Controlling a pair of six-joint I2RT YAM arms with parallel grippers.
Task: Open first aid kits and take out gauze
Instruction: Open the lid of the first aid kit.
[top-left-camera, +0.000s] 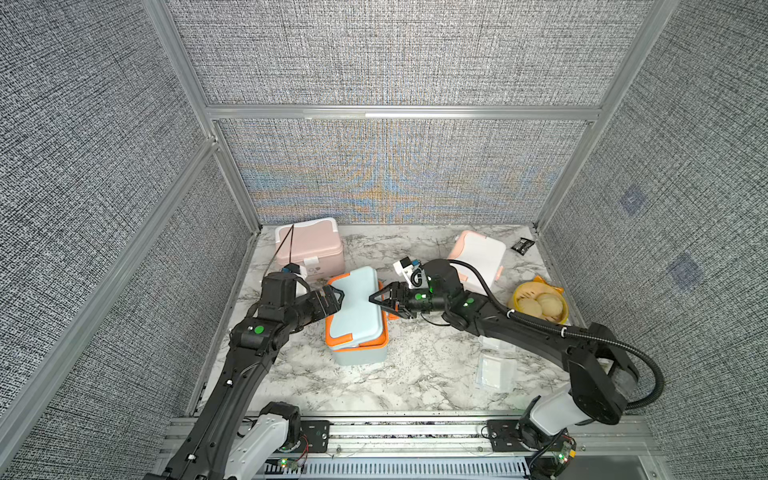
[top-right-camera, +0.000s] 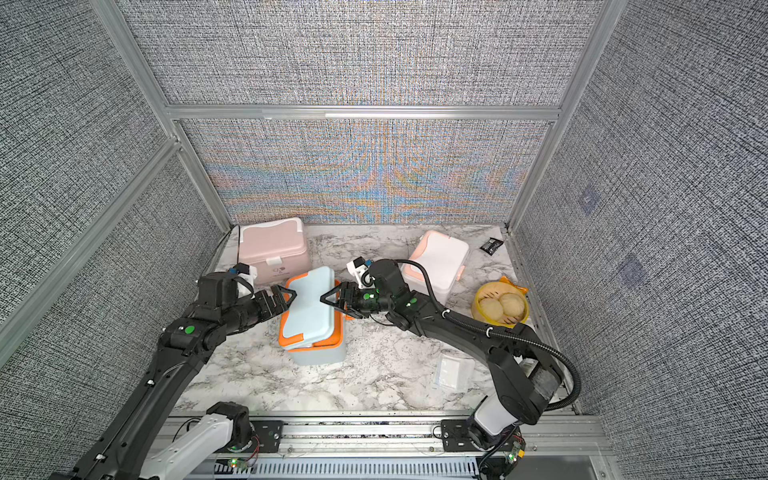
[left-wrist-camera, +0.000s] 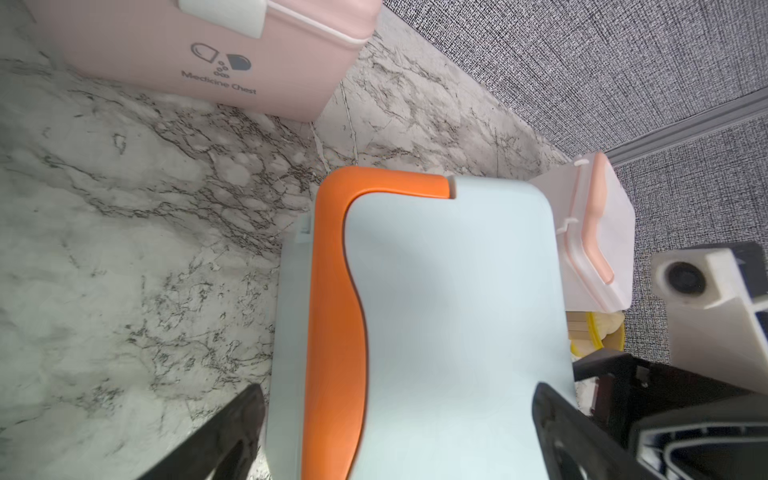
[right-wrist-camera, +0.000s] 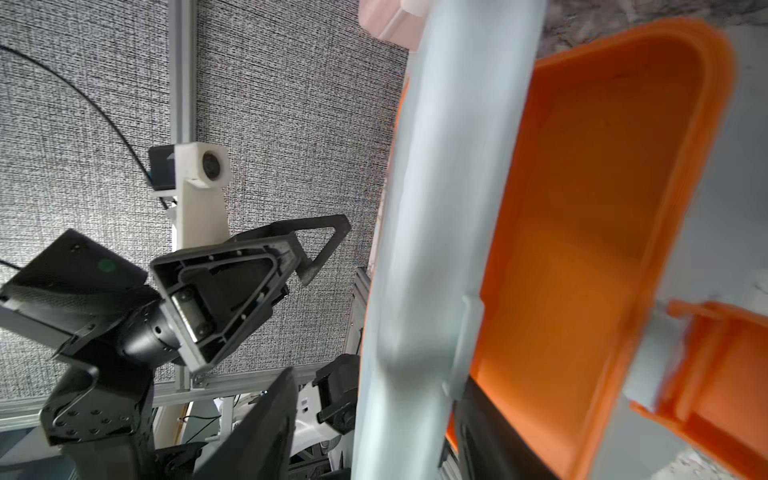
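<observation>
Blue kit (top-left-camera: 357, 309) between both grippers

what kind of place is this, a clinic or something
Likely a robot test cell, not a clinic: grey fabric panels in aluminium framing enclose a marble-look tabletop, with two arms mounted on a front rail.

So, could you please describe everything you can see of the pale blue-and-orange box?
The pale blue-and-orange rounded plastic box stands mid-table on the marble top. Its pale blue lid, carrying an orange handle, is lifted and tilted; the right wrist view shows an orange tray beneath. The right pincer is part open around the lid's edge; the open left pincer is at the opposite edge.
</observation>
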